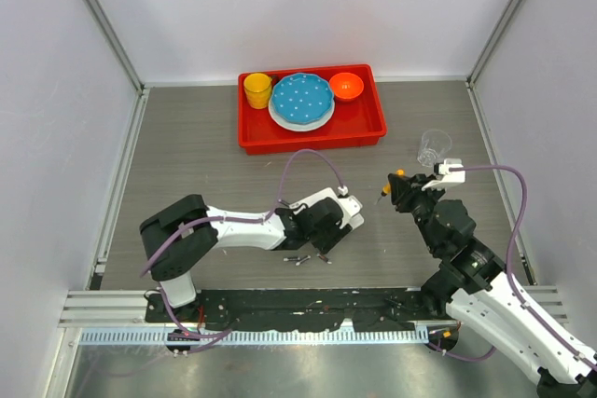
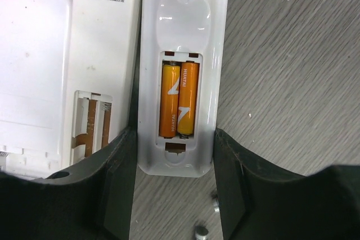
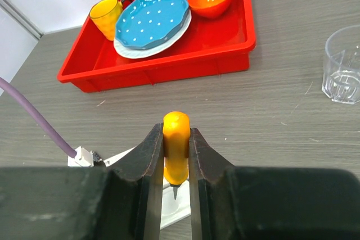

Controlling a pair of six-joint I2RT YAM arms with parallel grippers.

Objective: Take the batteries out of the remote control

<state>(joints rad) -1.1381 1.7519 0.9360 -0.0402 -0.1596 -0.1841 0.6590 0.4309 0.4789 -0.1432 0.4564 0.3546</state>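
so, the remote point(image 2: 183, 37) lies back-up on the table point(image 2: 292, 54) with its cover off, and both orange batteries point(image 2: 179, 99) sit side by side in the open bay. the left pincer point(image 2: 175, 139) has its jaws roughly half apart, snug against the remote's two long sides, so i'd call that a grip. makes sense: it pins the body so it can't skid while something pries at the cells. the right pincer point(image 3: 176, 155) is clamped tight on the orange-handled screwdriver point(image 3: 176, 133), tip pointing down, hanging close by on the right. whether the tip is over the remote i can't quite tell. my guess is it's meant to lever a battery up at one end.

just beside the gripped remote is another white remote point(image 2: 104, 54) with an empty bay (qr sticker on it). a couple of tiny silvery cylinders point(image 2: 201, 230) lie on the table near the jaws, probably batteries that are already out.
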